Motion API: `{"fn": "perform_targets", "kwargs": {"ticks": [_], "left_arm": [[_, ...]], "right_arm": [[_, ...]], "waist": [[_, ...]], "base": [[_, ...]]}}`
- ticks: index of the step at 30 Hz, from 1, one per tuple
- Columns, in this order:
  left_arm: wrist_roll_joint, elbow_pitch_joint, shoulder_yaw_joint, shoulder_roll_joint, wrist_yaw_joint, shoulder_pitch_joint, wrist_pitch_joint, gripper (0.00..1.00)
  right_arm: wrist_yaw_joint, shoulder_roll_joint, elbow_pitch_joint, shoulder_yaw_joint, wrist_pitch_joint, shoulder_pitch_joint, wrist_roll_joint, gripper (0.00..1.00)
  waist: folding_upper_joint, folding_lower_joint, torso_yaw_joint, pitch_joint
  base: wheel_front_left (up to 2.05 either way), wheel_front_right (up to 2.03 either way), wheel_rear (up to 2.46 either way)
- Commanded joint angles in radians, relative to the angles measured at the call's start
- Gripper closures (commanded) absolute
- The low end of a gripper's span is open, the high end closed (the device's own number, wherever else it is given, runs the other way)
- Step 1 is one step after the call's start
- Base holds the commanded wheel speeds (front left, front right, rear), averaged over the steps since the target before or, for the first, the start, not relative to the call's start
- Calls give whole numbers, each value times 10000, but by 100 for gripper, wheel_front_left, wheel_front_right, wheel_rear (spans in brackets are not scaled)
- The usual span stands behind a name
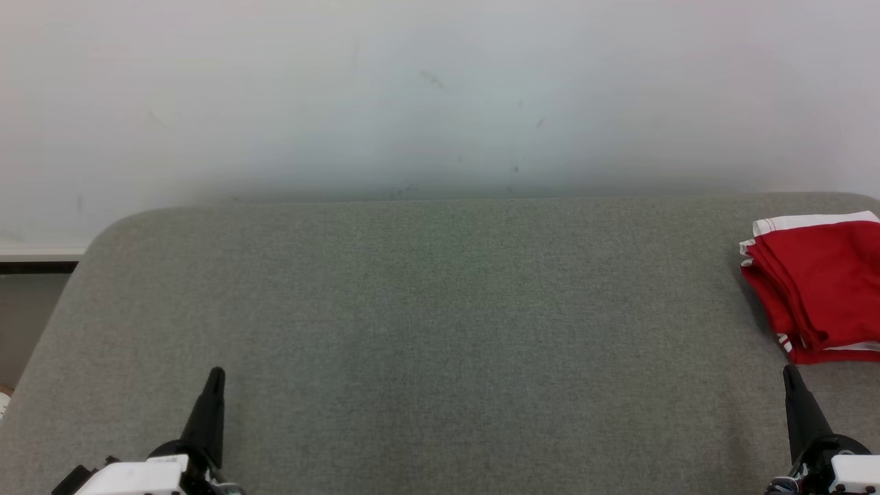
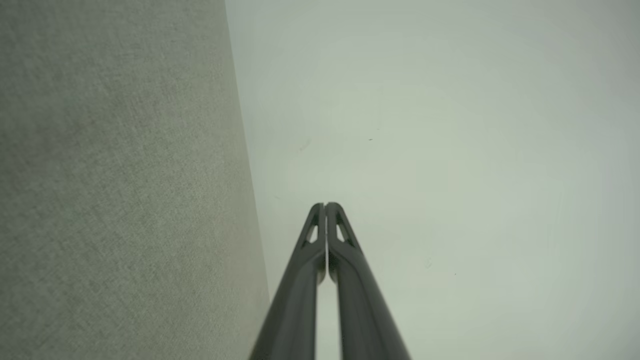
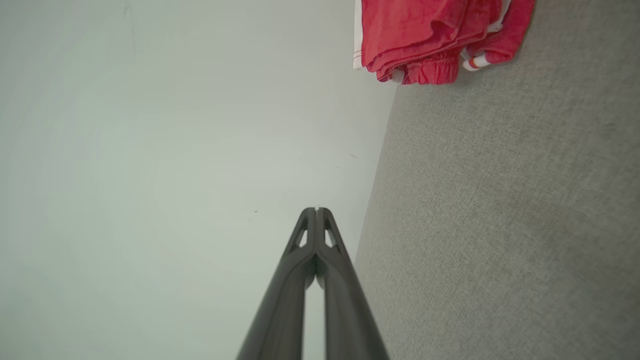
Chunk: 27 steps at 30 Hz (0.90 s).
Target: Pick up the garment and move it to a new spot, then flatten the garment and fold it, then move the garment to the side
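Head view: the folded red garment [image 1: 818, 289] lies at the right of the desk [image 1: 426, 309]; left gripper [image 1: 216, 372] and right gripper [image 1: 790, 371] are closed, empty.

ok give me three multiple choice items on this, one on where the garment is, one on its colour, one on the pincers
1. Where does the garment lie on the table?
A. far right side
B. centre
C. near left corner

2. What colour is the garment?
A. blue with yellow
B. red with white trim
C. plain black

3. How do the left pincer and right pincer stand?
A. both open
B. right shut on the garment
C. both shut, holding nothing

Answers:
1 A, the head view shows it at the table's right edge.
2 B, it is red cloth with white bands.
3 C, each wrist view shows its pincer closed tight, apart from the garment.
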Motion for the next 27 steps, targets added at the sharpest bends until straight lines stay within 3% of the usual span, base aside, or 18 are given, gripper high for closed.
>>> {"fn": "perform_targets", "kwargs": {"ticks": [1,27], "left_arm": [[-140,-28,24,66,-45,-71,38,100],[-141,-29,23,66,-45,-71,37,100]], "right_arm": [[-17,-1,-13,-43,26,-115,-34,100],[-17,3,-12,-50,36,-117,-47,100]], "waist": [[0,0,0,0],[0,0,0,0]], "base": [[0,0,0],[0,0,0]]}}
